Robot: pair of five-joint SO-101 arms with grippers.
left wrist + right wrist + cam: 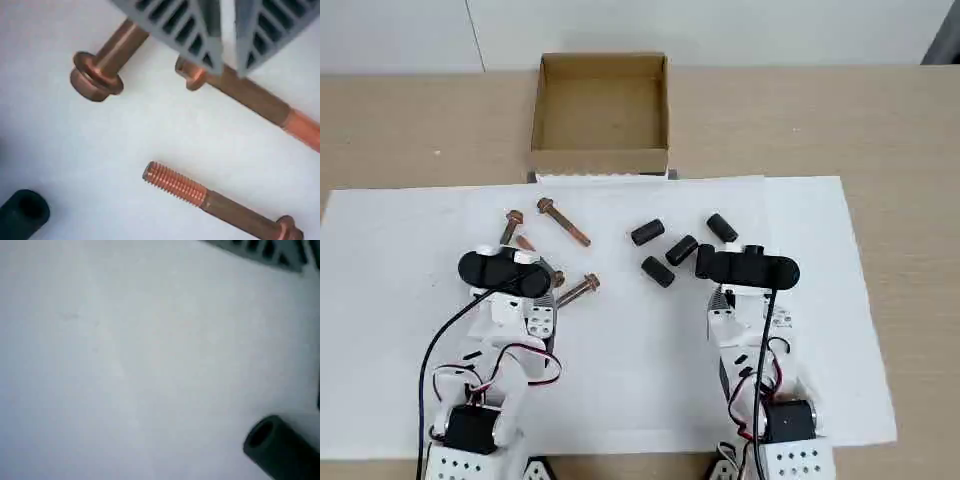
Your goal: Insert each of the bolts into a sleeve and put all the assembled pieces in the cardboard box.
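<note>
The left gripper (229, 70) is nearly closed, its tips over the shaft of a copper bolt (250, 97) lying on the white paper (150, 130). Whether the right gripper (272, 252) is open or closed I cannot tell; a black sleeve (280, 447) lies near it, well short of the cardboard box (603, 160)

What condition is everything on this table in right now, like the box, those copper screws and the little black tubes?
cardboard box, open at the top, empty.
bolts, loose, lying flat on the white paper, none fitted yet.
sleeves, lying on their sides, no bolt inside any.
left gripper, low over one bolt.
</note>
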